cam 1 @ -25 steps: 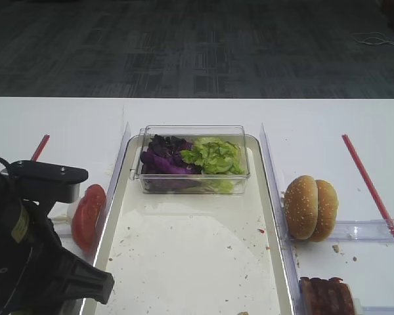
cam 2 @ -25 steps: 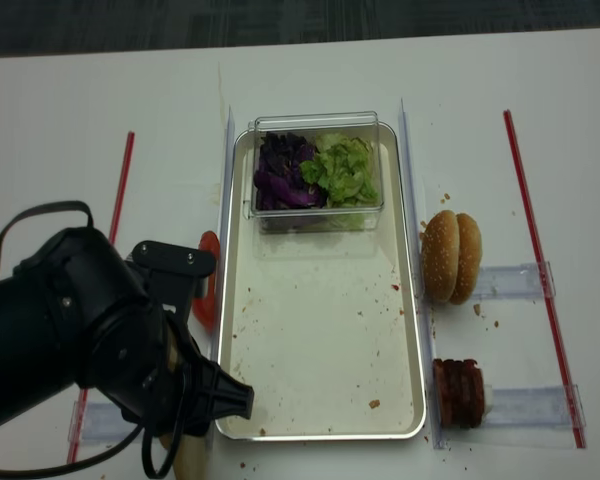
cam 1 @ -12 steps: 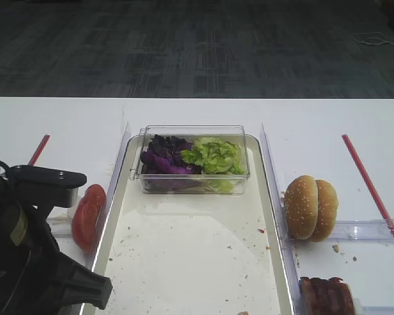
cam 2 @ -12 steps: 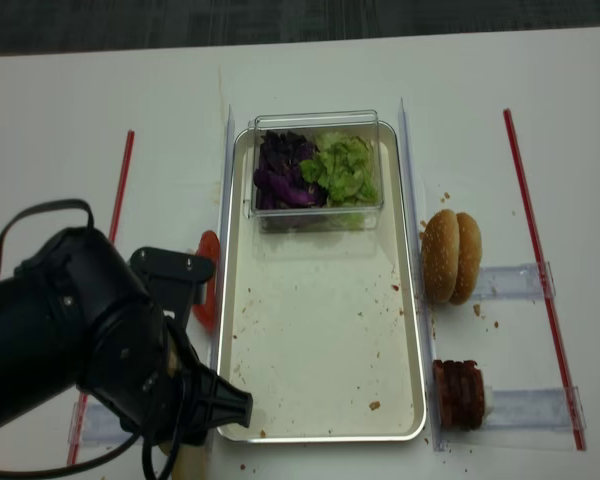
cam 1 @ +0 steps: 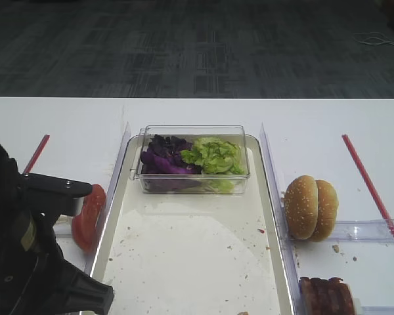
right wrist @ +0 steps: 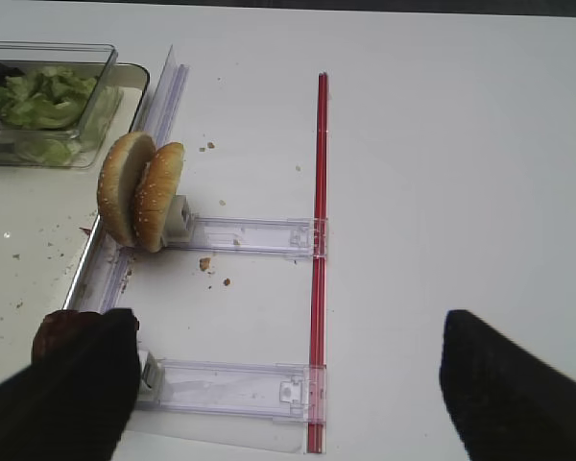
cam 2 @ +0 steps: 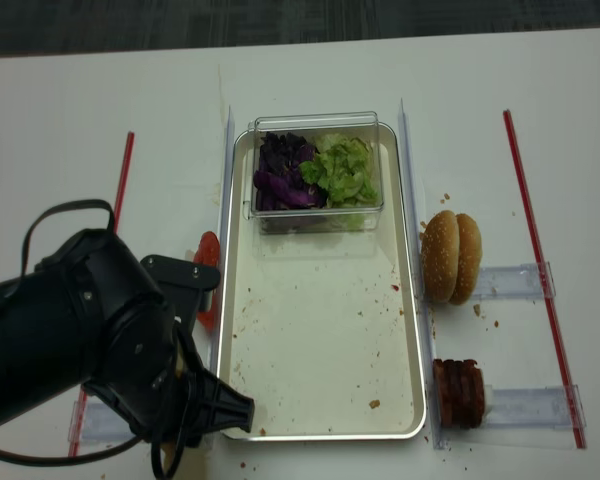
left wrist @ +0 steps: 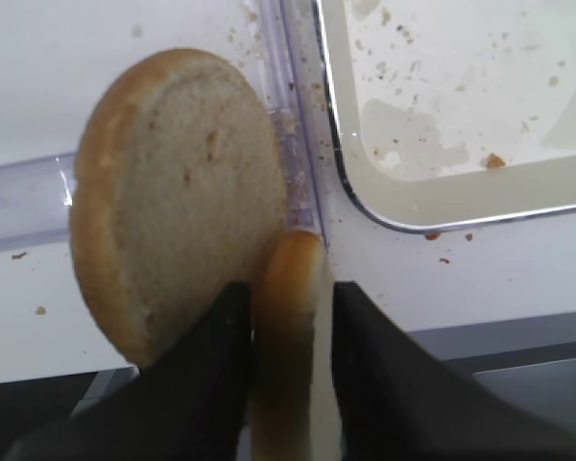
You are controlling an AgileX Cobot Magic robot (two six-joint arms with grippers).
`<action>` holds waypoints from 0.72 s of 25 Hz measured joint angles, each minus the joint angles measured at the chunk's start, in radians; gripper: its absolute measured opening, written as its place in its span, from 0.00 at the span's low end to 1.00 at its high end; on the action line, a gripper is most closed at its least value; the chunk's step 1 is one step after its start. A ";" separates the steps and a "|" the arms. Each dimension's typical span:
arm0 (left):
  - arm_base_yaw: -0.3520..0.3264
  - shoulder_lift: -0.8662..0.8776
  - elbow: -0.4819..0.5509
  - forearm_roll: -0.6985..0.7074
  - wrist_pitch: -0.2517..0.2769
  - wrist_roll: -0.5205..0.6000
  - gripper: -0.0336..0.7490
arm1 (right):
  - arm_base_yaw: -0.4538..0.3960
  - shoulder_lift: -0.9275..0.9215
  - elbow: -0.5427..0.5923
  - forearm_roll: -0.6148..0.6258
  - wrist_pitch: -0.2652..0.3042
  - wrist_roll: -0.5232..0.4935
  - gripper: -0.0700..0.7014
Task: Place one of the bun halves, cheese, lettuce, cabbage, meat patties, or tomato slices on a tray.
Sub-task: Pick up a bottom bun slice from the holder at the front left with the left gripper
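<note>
Cream-faced bun half (left wrist: 288, 327) sits clamped in the left gripper (left wrist: 286, 331); no writing legible.

Floor (cam 1: 197, 46): dark grey carpet with a faint blocky pattern, filling the far part of the exterior high view beyond the desk.
Cable (cam 1: 377, 39): a thin pale cord lying loosely coiled on the carpet at the far right.
Desk (cam 1: 315, 118): plain white, smooth top, its far edge running straight across the view; scattered crumbs on it.
Red strips (cam 2: 528, 200): two narrow red lines lying on the desk top, one at each side, running front to back.
Light: even, soft, overhead; weak shadows, a mild sheen on the desk.
Walls, windows: cannot tell.
</note>
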 joint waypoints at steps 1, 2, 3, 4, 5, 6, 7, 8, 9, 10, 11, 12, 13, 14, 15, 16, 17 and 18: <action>0.000 0.000 0.000 0.000 0.002 0.003 0.31 | 0.000 0.000 0.000 0.000 0.000 0.000 0.95; 0.000 0.000 0.000 0.000 0.004 0.005 0.31 | 0.000 0.000 0.000 0.000 0.000 0.000 0.95; 0.000 0.000 0.000 0.000 0.008 0.005 0.30 | 0.000 0.000 0.000 0.000 0.000 0.000 0.95; 0.000 0.000 0.000 0.000 0.016 0.008 0.30 | 0.000 0.000 0.000 0.000 0.000 0.000 0.95; 0.000 0.000 0.000 0.000 0.020 0.009 0.30 | 0.000 0.000 0.000 0.000 0.000 0.000 0.95; 0.000 0.000 0.000 -0.001 0.028 0.014 0.30 | 0.000 0.000 0.000 0.000 0.000 0.000 0.95; 0.000 0.000 0.000 -0.001 0.035 0.016 0.30 | 0.000 0.000 0.000 0.000 0.000 0.000 0.95; 0.000 0.000 0.000 -0.001 0.039 0.016 0.30 | 0.000 0.000 0.000 0.000 0.000 0.000 0.95; 0.000 0.000 0.000 -0.001 0.039 0.016 0.30 | 0.000 0.000 0.000 0.000 0.000 0.000 0.95; 0.000 0.000 0.000 -0.001 0.040 0.018 0.30 | 0.000 0.000 0.000 0.000 0.000 0.000 0.95; 0.000 0.000 0.000 -0.001 0.042 0.020 0.30 | 0.000 0.000 0.000 0.000 0.000 0.000 0.95; 0.000 0.000 0.000 -0.001 0.042 0.020 0.29 | 0.000 0.000 0.000 0.000 0.000 0.000 0.95; 0.000 0.000 0.000 -0.001 0.042 0.020 0.28 | 0.000 0.000 0.000 0.000 0.000 0.000 0.95; 0.000 0.000 0.000 -0.001 0.042 0.020 0.26 | 0.000 0.000 0.000 0.000 0.000 0.000 0.95; 0.000 0.000 0.000 -0.001 0.042 0.020 0.25 | 0.000 0.000 0.000 0.000 0.000 0.000 0.95; 0.000 0.000 0.000 -0.002 0.042 0.020 0.23 | 0.000 0.000 0.000 0.000 0.000 0.000 0.95; 0.000 0.000 0.000 -0.002 0.042 0.020 0.21 | 0.000 0.000 0.000 0.000 0.000 0.000 0.95; 0.000 0.000 0.000 -0.002 0.042 0.022 0.19 | 0.000 0.000 0.000 0.000 0.000 -0.002 0.95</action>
